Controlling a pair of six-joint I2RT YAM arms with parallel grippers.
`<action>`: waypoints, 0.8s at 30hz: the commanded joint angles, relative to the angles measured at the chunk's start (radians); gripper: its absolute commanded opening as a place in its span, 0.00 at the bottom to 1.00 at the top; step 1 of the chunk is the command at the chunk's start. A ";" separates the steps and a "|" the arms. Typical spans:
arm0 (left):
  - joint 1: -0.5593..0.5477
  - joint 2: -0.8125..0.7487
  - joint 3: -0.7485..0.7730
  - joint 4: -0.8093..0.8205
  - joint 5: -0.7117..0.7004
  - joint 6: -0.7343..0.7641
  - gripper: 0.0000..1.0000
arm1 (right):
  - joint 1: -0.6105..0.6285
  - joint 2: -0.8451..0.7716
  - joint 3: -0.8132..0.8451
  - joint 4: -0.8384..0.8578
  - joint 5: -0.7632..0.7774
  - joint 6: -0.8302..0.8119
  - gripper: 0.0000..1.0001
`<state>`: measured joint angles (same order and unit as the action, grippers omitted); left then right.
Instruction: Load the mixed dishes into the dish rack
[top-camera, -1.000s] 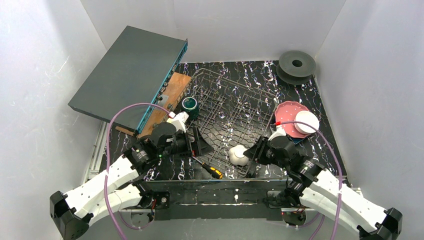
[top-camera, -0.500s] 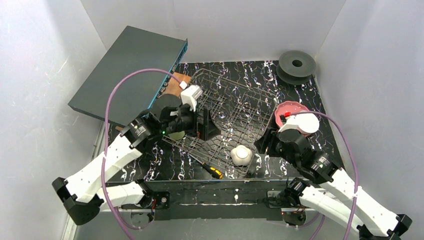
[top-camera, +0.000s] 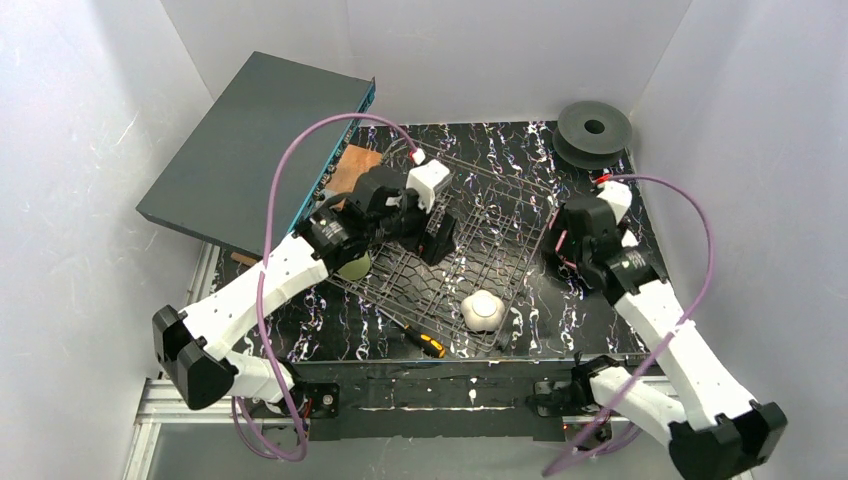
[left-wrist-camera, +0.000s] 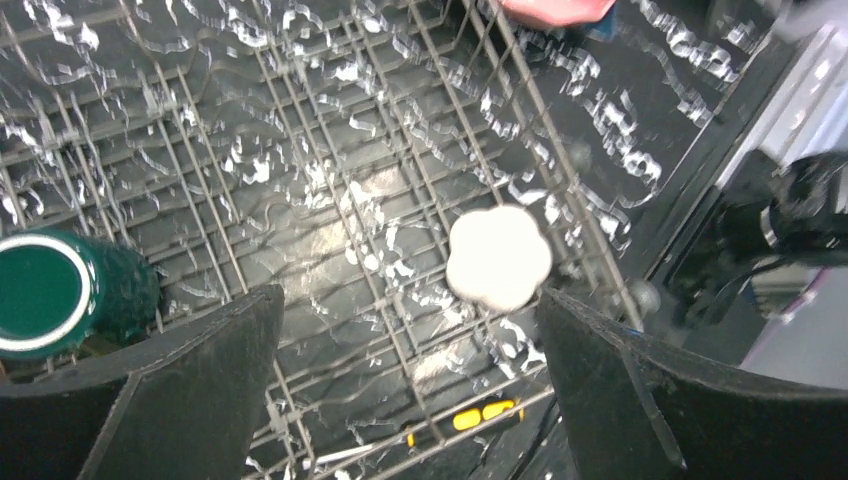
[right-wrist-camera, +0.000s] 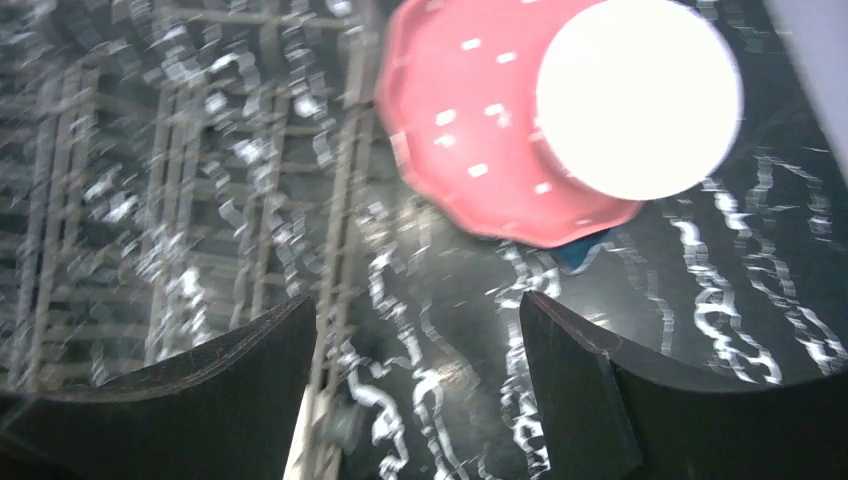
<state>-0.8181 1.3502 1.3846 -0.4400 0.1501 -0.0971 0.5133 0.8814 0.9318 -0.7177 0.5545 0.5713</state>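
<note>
The dish rack (top-camera: 480, 215) lies in the middle of the table. A small white cup (top-camera: 483, 311) sits upside down in its near right corner and also shows in the left wrist view (left-wrist-camera: 498, 257). A dark green mug (left-wrist-camera: 55, 293) stands in the rack at its left. A pale yellow-green mug (top-camera: 353, 267) peeks out under the left arm. My left gripper (top-camera: 436, 238) hangs open and empty above the rack floor (left-wrist-camera: 300, 200). My right gripper (top-camera: 560, 245) is open and empty above the table beside the pink plate (right-wrist-camera: 470, 130), which carries a white bowl (right-wrist-camera: 638, 95) and lies on a blue dish (right-wrist-camera: 580, 250).
A yellow-black screwdriver (top-camera: 422, 339) lies at the rack's near edge. A black spool (top-camera: 594, 130) sits at the far right. A big grey box (top-camera: 255, 150) leans at the far left, over a wooden board (top-camera: 352, 168). White walls enclose the table.
My left arm has swung away from me and to the right over the rack. My right arm has lifted off the near rack corner and moved back over the pink plate. Both stay empty.
</note>
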 joint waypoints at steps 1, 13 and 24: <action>-0.003 -0.097 -0.156 0.126 -0.033 0.090 0.98 | -0.219 0.124 0.106 0.030 -0.012 -0.047 0.88; -0.004 -0.126 -0.269 0.190 -0.151 0.185 0.98 | -0.518 0.618 0.405 -0.041 -0.206 -0.118 0.80; -0.004 -0.115 -0.277 0.205 -0.203 0.209 0.98 | -0.580 0.706 0.331 0.023 -0.270 -0.129 0.62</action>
<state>-0.8185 1.2583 1.1191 -0.2604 -0.0212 0.0895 -0.0628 1.6100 1.2945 -0.7303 0.3080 0.4595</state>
